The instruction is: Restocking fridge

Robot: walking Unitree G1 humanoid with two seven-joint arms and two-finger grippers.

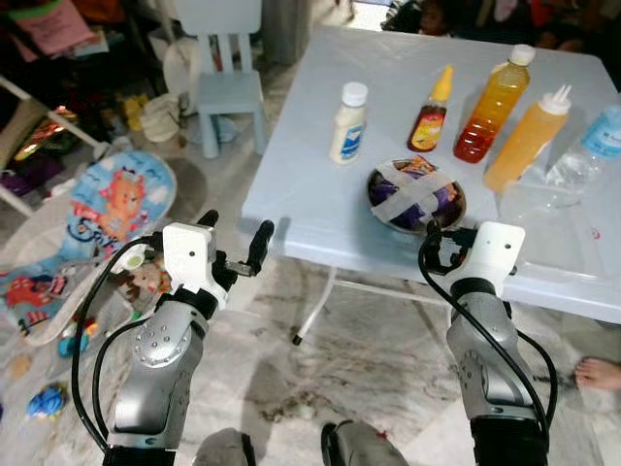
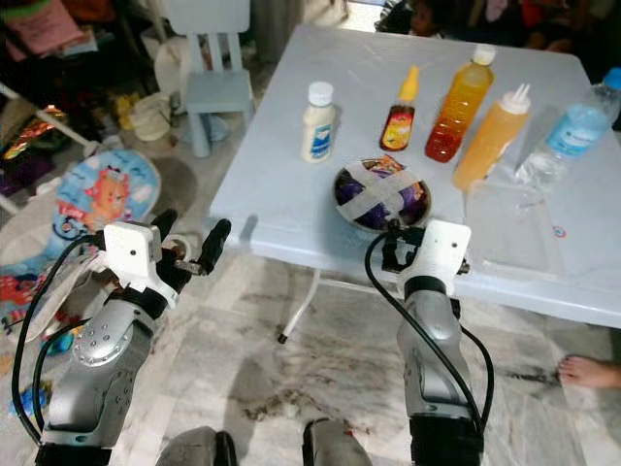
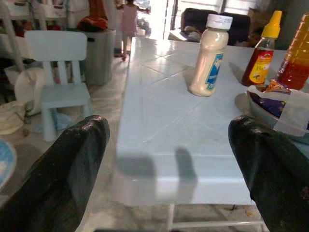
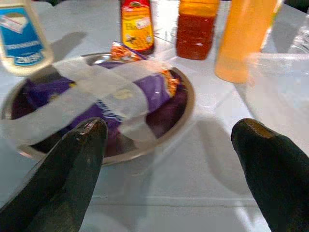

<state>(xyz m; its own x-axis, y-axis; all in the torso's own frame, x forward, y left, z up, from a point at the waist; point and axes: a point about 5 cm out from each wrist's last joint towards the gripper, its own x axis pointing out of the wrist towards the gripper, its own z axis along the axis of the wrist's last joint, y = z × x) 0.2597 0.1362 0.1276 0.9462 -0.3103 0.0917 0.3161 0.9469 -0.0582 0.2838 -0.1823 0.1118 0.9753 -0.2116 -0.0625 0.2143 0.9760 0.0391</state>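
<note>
On a light blue table [image 1: 310, 209] stand a white mayonnaise bottle [image 1: 348, 122], a small sauce bottle with a yellow cap [image 1: 431, 115], a tall amber juice bottle [image 1: 493, 105], an orange squeeze bottle [image 1: 525, 141] and a water bottle [image 1: 587, 150]. A metal bowl [image 1: 415, 194] holding purple packets under crossed tape sits near the front edge. My right gripper [image 1: 444, 243] is open at the table edge, just in front of the bowl [image 4: 183, 104]. My left gripper [image 1: 234, 233] is open too, off the table's left front corner, pointing at the mayonnaise bottle [image 3: 208, 55].
A clear plastic container [image 1: 543, 209] lies right of the bowl. A small blue chair [image 1: 225, 78] stands left of the table, with a baby bouncer [image 1: 107, 209] and toys on the floor. A table leg [image 1: 315, 311] slants below. A person's foot [image 1: 597, 372] is at the right.
</note>
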